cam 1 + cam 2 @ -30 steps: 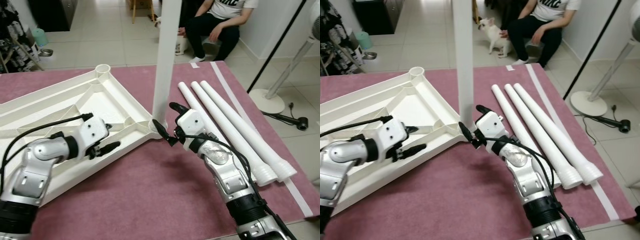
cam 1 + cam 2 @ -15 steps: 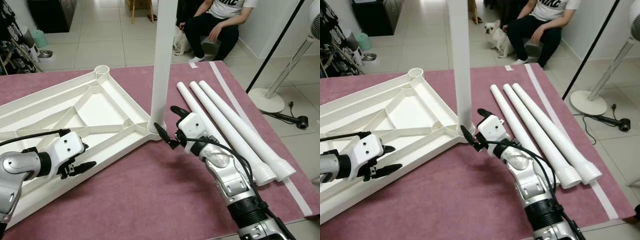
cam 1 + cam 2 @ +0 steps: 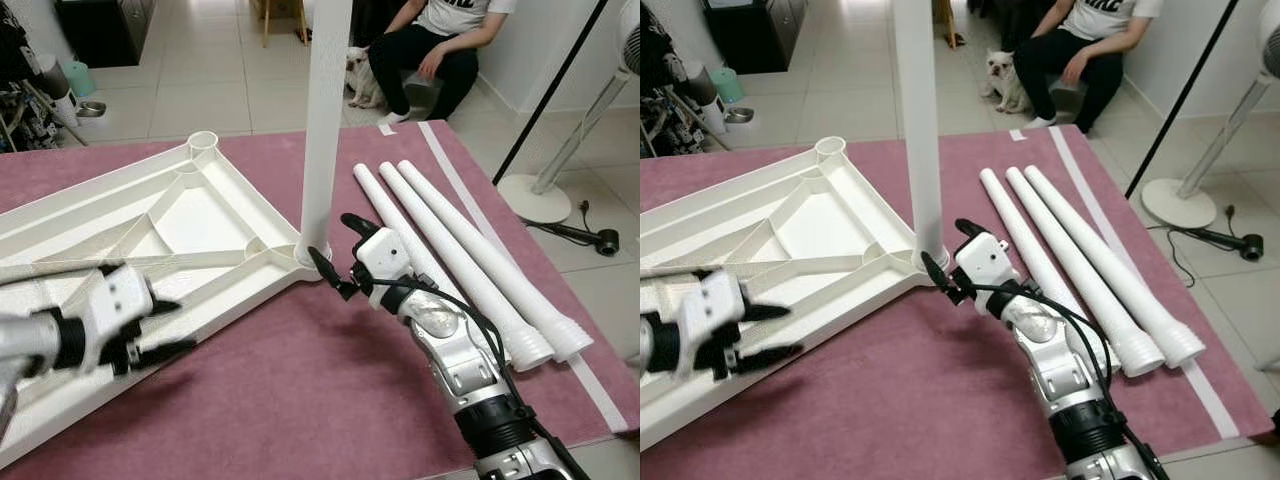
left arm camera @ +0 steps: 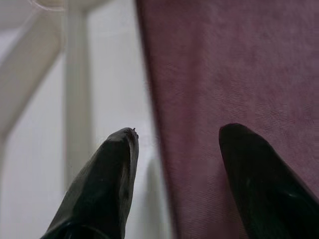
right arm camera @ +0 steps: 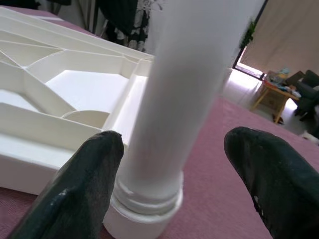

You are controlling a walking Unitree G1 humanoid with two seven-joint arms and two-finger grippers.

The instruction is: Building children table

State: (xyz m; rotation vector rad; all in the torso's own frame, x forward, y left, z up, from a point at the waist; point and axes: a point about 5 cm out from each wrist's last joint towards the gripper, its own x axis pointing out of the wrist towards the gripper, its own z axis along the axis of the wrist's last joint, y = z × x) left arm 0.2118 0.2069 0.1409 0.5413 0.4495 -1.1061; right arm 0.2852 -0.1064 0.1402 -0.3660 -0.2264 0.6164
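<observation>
A white tabletop [image 3: 200, 215] lies upside down on a maroon mat [image 3: 300, 400]. One white leg [image 3: 325, 120] stands upright in the tabletop's near right corner socket [image 5: 144, 214]. My right gripper [image 3: 328, 235] is open, one finger on either side of that leg's base, and I cannot tell whether they touch it. Three more white legs [image 3: 470, 250] lie side by side on the mat to the right. My left gripper [image 3: 175, 328], blurred, is open over the tabletop's near edge, holding nothing; the left wrist view has one fingertip [image 4: 114, 164] over white plastic and the other over mat.
A person [image 3: 440, 50] sits on the tiled floor beyond the mat with a small dog [image 3: 1005, 75] beside them. A fan stand [image 3: 545, 190] and a black pole [image 3: 550, 90] are at the right. A white tape strip [image 3: 480, 215] runs along the mat's right edge.
My left gripper has drawn back to the left and nearer me, from the tabletop's inner ribs to its near edge. The right gripper stays at the upright leg's base.
</observation>
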